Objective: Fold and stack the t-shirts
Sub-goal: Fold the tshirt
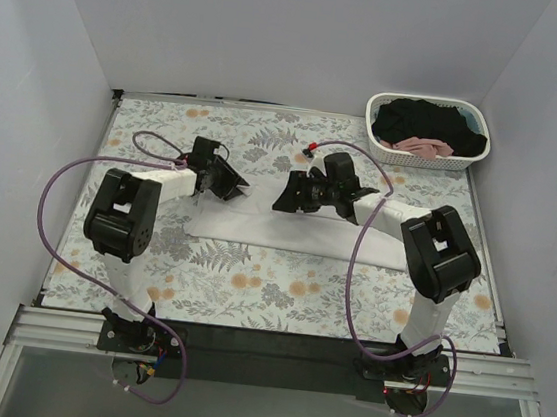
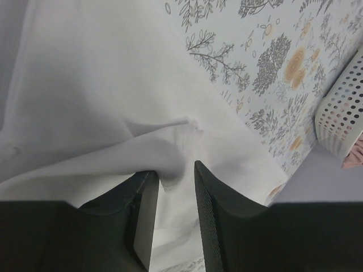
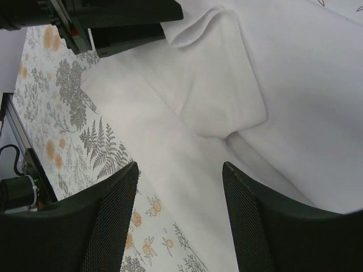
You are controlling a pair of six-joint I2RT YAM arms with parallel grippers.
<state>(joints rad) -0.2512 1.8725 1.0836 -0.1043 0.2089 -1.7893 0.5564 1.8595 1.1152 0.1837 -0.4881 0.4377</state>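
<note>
Top external view gives me the white shirt lying as a long folded band across the middle of the floral-covered counter, running from beside the left arm's forearm to the right arm's forearm. Both arms reach in over it from the near edge. My left hand sits at the band's far left corner, and the left wrist view shows its two fingers drawn close with a bunched ridge of the white shirt pinched between them; the cloth fans out in soft creases beyond the tips. My right hand hangs above the far edge of the band near its middle, just beside the left one. On the right wrist view its fingers are spread wide with nothing between them, and below them a folded sleeve lies flat on the body of the shirt. At the far right corner stands the basket, well apart from both hands, holding a black shirt with a pink shirt crumpled against its near wall.
</note>
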